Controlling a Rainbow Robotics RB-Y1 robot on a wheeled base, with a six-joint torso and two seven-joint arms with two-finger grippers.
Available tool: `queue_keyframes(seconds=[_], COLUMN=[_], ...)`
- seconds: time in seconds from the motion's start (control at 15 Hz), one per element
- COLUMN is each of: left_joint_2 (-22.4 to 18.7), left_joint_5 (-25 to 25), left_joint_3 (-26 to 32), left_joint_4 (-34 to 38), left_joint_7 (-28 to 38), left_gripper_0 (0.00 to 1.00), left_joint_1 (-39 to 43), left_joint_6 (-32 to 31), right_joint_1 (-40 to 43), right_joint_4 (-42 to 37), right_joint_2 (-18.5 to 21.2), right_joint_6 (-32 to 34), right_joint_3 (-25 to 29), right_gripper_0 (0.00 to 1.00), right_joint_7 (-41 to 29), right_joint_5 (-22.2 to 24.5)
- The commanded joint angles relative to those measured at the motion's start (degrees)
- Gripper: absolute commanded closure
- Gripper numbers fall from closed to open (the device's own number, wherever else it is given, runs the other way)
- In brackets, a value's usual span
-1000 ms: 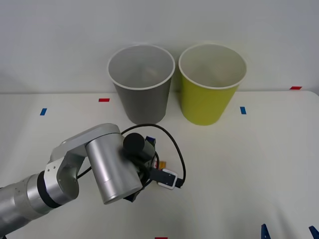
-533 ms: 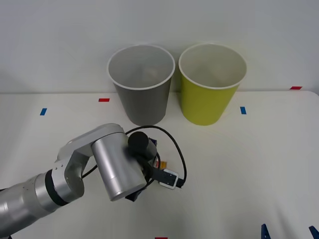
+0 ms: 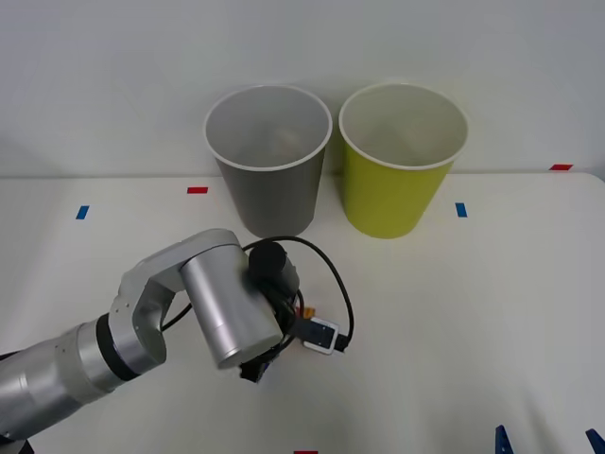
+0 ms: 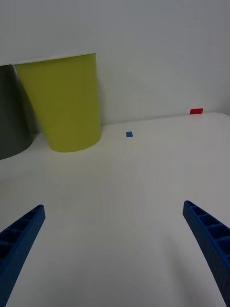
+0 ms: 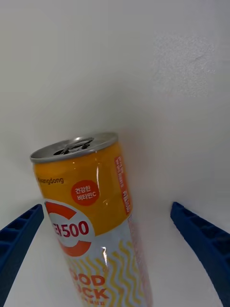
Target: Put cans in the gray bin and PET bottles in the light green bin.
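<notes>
In the left wrist view a slim can [image 5: 93,225], orange-yellow over white with a red round logo and a silvery top, lies between the two blue fingers of my left gripper [image 5: 106,211]. The gripper is open, with a gap on each side of the can. From the front, my left arm's wrist [image 3: 232,303] covers the can, in front of the gray bin [image 3: 269,189]. The light green bin [image 3: 392,194] stands to the gray bin's right. My right gripper [image 3: 545,437] rests open at the table's near right edge. PET bottles are out of view.
The two bins stand side by side against the back wall, also seen as the light green bin [image 4: 64,105] and the gray bin [image 4: 9,115] from the right wrist. Small red and blue tape marks [image 3: 460,209] dot the white table [image 3: 473,322]. A black cable [image 3: 336,293] loops beside the left wrist.
My left arm has moved down a little, and its wrist has turned slightly. The right gripper and both bins have stayed still.
</notes>
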State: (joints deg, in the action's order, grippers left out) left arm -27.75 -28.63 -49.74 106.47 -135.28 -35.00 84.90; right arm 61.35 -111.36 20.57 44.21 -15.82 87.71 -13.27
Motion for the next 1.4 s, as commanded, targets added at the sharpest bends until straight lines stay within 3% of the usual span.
queue_keyframes(seconds=[0.07, 0.2, 1.4], left_joint_2=[-0.11, -0.11, -0.37], left_joint_5=[-0.47, -0.2, -1.87], left_joint_3=[-0.01, -0.01, -0.01], left_joint_4=[-0.82, -0.82, -0.82], left_joint_7=[0.19, 0.45, 1.68], left_gripper_0=[0.13, 1.0, 1.0], left_joint_1=[-0.07, -0.07, 0.02], left_joint_6=[0.01, 0.01, 0.01], right_joint_1=[0.0, 0.0, 0.0], right_joint_4=[0.0, 0.0, 0.0], right_joint_2=[0.0, 0.0, 0.0], right_joint_6=[0.0, 0.0, 0.0], right_joint_3=[0.0, 0.0, 0.0], right_gripper_0=[0.0, 0.0, 0.0], right_joint_7=[0.0, 0.0, 0.0], right_joint_5=[0.0, 0.0, 0.0])
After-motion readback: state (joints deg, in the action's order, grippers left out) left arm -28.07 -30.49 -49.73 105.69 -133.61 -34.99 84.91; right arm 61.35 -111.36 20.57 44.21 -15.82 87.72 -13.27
